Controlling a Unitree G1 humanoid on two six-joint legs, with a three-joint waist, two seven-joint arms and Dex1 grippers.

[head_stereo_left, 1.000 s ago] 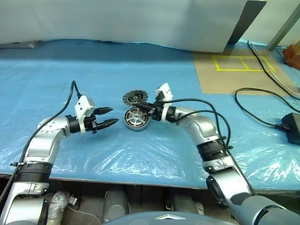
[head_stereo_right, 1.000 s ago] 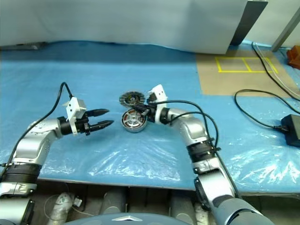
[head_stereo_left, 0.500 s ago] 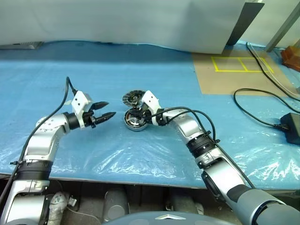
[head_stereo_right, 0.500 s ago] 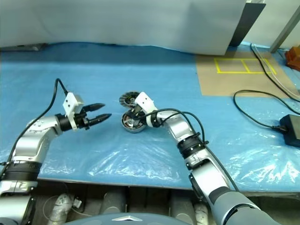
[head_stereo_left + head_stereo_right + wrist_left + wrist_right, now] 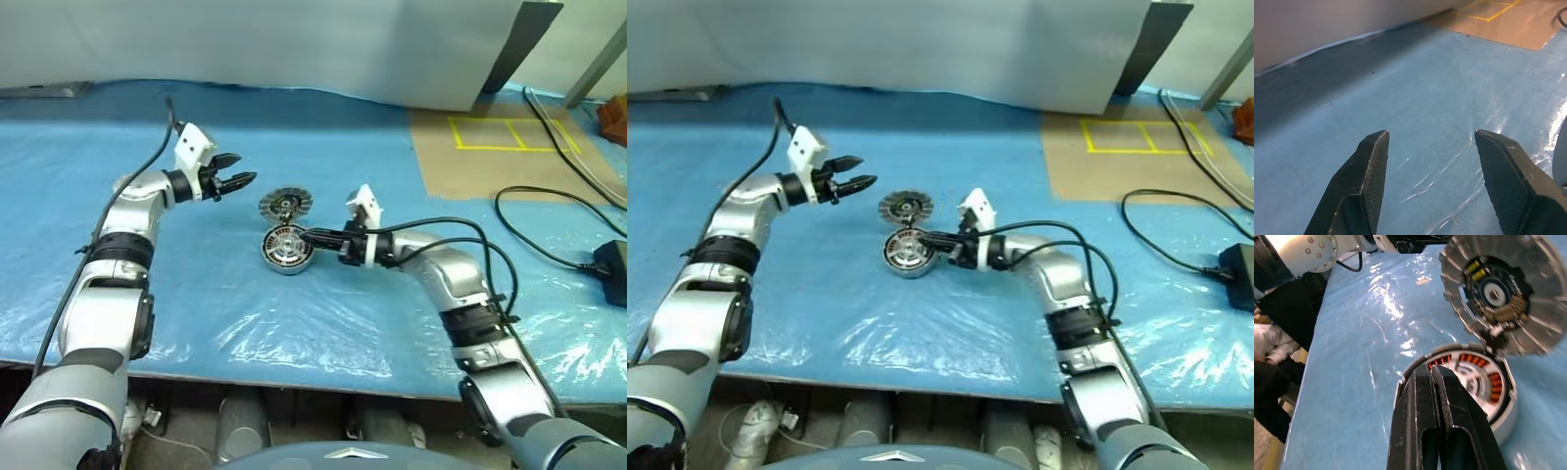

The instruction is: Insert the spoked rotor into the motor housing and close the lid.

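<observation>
the right pincer (image 5: 312,236) is pinched together with nothing in it, its tips over the rim of the housing (image 5: 286,249), which sits on the blue-covered table (image 5: 294,323). the lid (image 5: 283,205) stands tilted on its edge just behind the housing, ribbed face showing, edges about touching. looks like something spoked is already down in the housing (hard to be sure). the left pincer (image 5: 239,180) hangs apart and empty, up off to the lid's left.

to me the step in hand is the lid. i'd clear the right tips off the housing first, then grab the lid by its rim, flip it ribbed side down and lower it flat so it doesn't cock on the edge.

count: one housing, one lid, two pincers.
</observation>
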